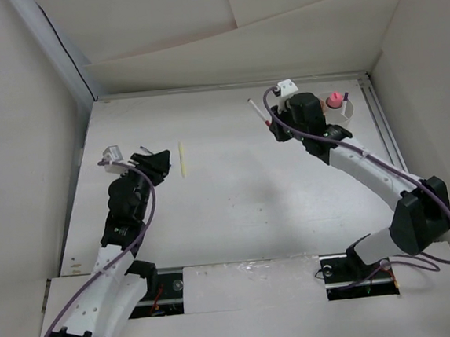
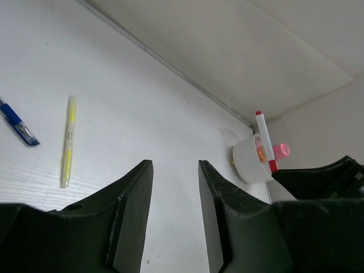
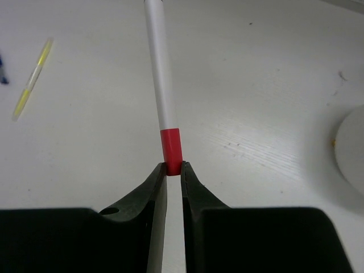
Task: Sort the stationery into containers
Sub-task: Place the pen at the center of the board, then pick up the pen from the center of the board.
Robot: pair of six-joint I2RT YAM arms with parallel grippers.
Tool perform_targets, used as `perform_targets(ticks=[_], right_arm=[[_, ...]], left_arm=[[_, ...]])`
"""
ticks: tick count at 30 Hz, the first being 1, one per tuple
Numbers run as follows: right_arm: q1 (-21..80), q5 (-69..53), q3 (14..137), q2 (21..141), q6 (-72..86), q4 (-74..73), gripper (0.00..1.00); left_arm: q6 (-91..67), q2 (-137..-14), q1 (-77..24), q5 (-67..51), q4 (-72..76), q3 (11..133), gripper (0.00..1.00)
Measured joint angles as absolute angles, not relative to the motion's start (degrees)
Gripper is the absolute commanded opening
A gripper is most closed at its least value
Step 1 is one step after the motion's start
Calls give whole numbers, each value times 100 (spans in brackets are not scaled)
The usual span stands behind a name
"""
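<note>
White table (image 1: 237, 215); pale panel walls (image 1: 275, 22) enclosing three sides.

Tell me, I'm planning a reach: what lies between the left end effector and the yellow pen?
Bare table only between left end effector and yellow pen, left wrist view.

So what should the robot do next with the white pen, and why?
Probably carry it over to the white cup: the right pincer is shut on the red end of the white pen, which is outside the cup, not in it.
</note>
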State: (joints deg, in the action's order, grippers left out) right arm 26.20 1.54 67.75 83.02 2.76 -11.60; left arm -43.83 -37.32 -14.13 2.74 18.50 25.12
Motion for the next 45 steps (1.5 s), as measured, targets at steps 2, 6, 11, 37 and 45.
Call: perform_targets(ticks=[2,6,11,37,45], right_arm=[[2827,130,6552,8206,303,-1155,1],[3151,95,6237,8333,346,-1352,1],[3262,178,5782,8820,440,-1472,1],[3590,405,6893,10086,502,-2064,56],[3489,228,7977,11286,38,-2274,46]], left_arm=[[-4370,-4040,-1415,36,1940,2534,35],[-4340,-4748,-1415,-377,1994,2700,32],[-4324,-4936,-1415,-622,2001,2757,32],[-4241,-4936,-1415,-735,2080,2823,32],[-4241,-4936,-1415,-738,2080,2823,33]])
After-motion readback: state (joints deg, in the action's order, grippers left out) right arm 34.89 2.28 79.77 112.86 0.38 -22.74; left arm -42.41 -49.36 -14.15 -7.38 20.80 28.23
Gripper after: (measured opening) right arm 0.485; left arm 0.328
